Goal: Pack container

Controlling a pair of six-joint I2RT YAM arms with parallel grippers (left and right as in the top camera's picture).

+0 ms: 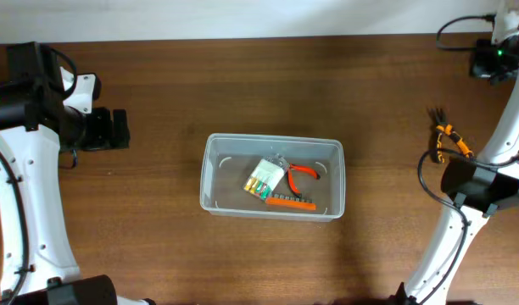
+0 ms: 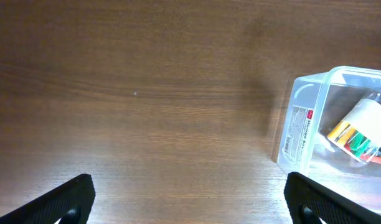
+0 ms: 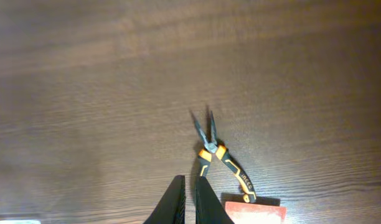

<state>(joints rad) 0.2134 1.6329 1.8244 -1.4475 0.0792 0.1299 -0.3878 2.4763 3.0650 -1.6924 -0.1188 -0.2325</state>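
Observation:
The clear plastic container point(image 1: 215, 161) sits mid-table. It holds red-handled pliers point(image 1: 303, 172), a white pack with yellow and green bits point(image 1: 265, 179) and an orange bit strip point(image 1: 292, 203). Its labelled end also shows in the left wrist view point(image 2: 302, 118). My left gripper point(image 2: 190, 194) is open and empty, over bare table left of the container, and shows in the overhead view point(image 1: 118, 129). My right gripper point(image 3: 190, 180) is shut and empty, high up and clear of the orange-and-black needle-nose pliers point(image 3: 220, 155), which lie on the table at the right point(image 1: 450, 135).
A red card point(image 3: 253, 211) lies by the pliers' handles under the right gripper. The table's far edge runs along the top of the overhead view. Black cables hang round the right arm point(image 1: 463, 216).

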